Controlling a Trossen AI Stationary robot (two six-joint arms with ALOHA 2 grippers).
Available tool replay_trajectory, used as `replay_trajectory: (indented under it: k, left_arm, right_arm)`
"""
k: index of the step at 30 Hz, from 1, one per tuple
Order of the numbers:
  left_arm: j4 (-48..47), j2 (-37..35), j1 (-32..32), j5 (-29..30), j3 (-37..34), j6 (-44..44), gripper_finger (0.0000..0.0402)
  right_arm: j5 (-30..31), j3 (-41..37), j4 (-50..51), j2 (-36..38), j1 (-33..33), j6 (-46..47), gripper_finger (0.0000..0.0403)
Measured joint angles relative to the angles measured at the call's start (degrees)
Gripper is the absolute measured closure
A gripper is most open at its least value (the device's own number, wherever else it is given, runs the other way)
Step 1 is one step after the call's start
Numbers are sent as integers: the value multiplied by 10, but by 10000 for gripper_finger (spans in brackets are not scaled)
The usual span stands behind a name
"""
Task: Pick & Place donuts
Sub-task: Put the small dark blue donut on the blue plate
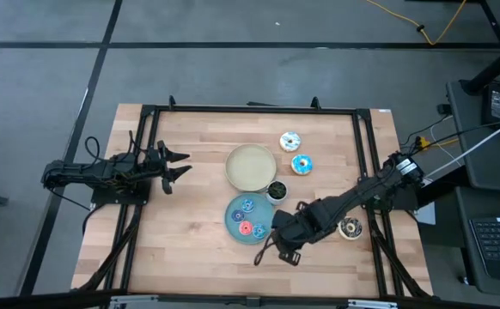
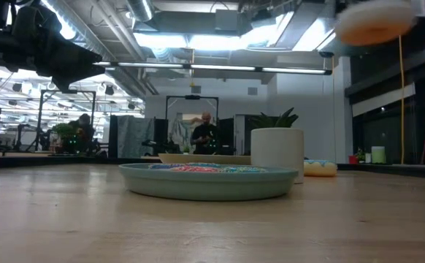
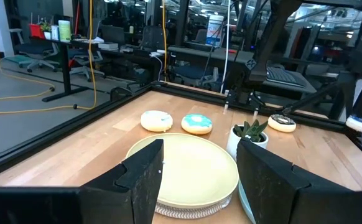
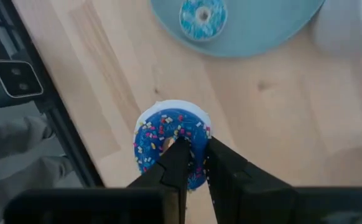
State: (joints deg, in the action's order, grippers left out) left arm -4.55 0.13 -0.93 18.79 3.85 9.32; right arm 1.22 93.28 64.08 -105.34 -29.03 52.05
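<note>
- One small blue donut [image 4: 171,149] is pinched in the right gripper [image 4: 192,163]; its two dark fingers [image 4: 176,168] are closed on the ring's rim, one finger reaching in at the hole.
- That donut has dark-blue icing scattered with coloured sprinkles over a pale, whitish base that shows along its far edge.
- In the high view the right gripper [image 1: 283,243] sits over the bare wood at the near part of the table [image 1: 190,249], just beside the blue plate [image 1: 233,225].
- On the blue plate lie tiny donuts, blue ones and a pink one [image 1: 246,228]; the right wrist view shows one blue ring [image 4: 202,17] on it.
- Touching the plate's far-right edge stands a small white pot with a plant [image 1: 277,190]; beyond it is the cream plate [image 1: 251,167].
- A white-iced donut [image 1: 290,142] and a light-blue-iced donut [image 1: 301,165] lie on the wood near the far right; a dark brown donut [image 1: 350,228] lies by the right arm.
- The left gripper [image 1: 179,165] waits at the table's left side, its fingers spread apart and holding nothing.
</note>
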Motion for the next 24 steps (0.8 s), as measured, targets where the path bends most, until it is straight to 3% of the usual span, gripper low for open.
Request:
replay_trajectory:
  k: [24]
  left_arm:
    - [0, 0, 0, 0, 0, 0, 205]
  right_arm:
    - [-14, 67, 63, 0, 104, -269, 350]
